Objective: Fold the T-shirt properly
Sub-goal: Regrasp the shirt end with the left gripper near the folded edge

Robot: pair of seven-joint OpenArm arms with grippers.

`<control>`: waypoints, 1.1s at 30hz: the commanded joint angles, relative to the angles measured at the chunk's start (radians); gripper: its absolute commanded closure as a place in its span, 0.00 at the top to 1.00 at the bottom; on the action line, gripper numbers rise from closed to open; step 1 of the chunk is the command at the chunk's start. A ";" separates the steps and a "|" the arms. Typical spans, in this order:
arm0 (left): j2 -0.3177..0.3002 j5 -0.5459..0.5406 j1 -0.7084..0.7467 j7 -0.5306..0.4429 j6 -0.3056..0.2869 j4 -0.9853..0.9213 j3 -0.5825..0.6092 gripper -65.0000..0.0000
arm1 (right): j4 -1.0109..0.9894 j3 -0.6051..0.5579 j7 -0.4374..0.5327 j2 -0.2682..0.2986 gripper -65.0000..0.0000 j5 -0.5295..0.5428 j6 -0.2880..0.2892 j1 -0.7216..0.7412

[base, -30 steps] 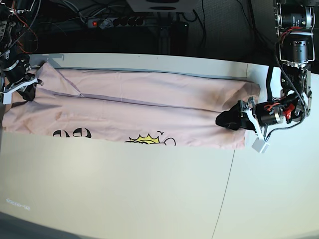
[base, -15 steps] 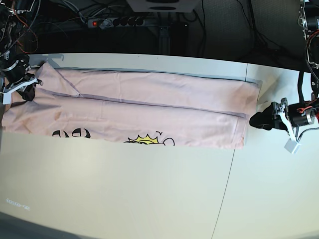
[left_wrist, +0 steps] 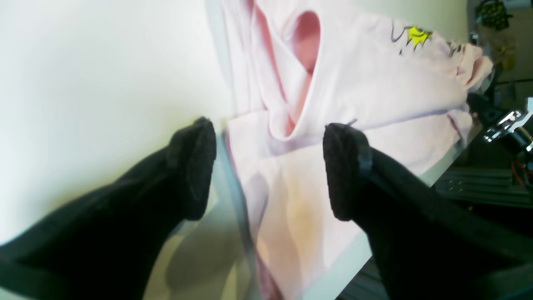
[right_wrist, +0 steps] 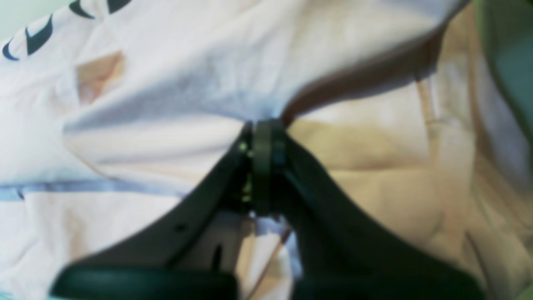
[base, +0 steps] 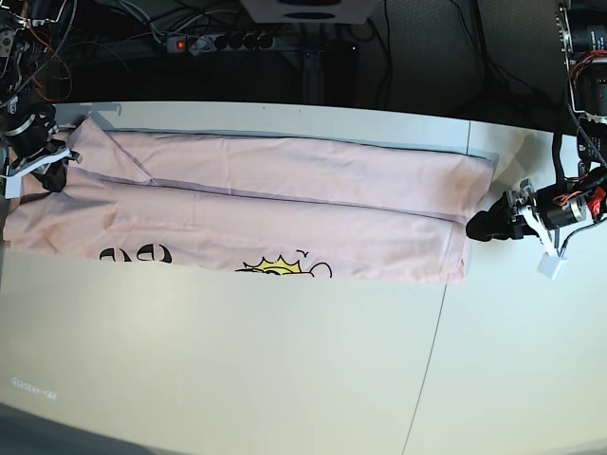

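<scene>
The pale pink T-shirt [base: 285, 204] lies folded into a long strip across the table, with yellow-black print [base: 285, 268] and black lettering [base: 133, 254] peeking out at its near edge. My left gripper [base: 477, 227] is open and empty just off the shirt's right end. In the left wrist view [left_wrist: 268, 166] its fingers [left_wrist: 195, 166] straddle the shirt's edge [left_wrist: 374, 83] without holding it. My right gripper [base: 47, 175] is at the shirt's far left corner. In the right wrist view it [right_wrist: 262, 162] is shut on a pinch of the fabric [right_wrist: 166, 83].
A power strip [base: 218, 41] and cables lie in the dark gap behind the table's far edge. A seam line [base: 432, 351] runs across the white tabletop [base: 237, 360] in front of the shirt. The right arm's body [base: 19, 104] stands at the far left.
My left gripper let go of the shirt's right end, drew off to the right, then came back a little toward it. The right end now lies flat. The right gripper has not moved.
</scene>
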 commanded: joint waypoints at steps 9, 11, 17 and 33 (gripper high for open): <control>0.033 0.056 -0.005 0.018 0.009 0.002 0.002 0.69 | 0.007 0.007 -0.010 0.020 0.00 0.001 0.075 0.004; 0.041 0.058 -0.005 0.018 0.009 0.002 0.002 0.69 | 0.007 0.007 -0.010 0.020 0.00 0.000 0.075 0.004; 0.066 0.078 -0.005 0.018 0.009 0.002 0.004 0.69 | 0.007 0.007 -0.010 0.020 0.00 0.001 0.075 0.004; 0.105 0.203 -0.005 -0.030 0.009 0.002 0.010 0.68 | 0.007 0.007 -0.010 0.020 0.00 0.001 0.074 0.004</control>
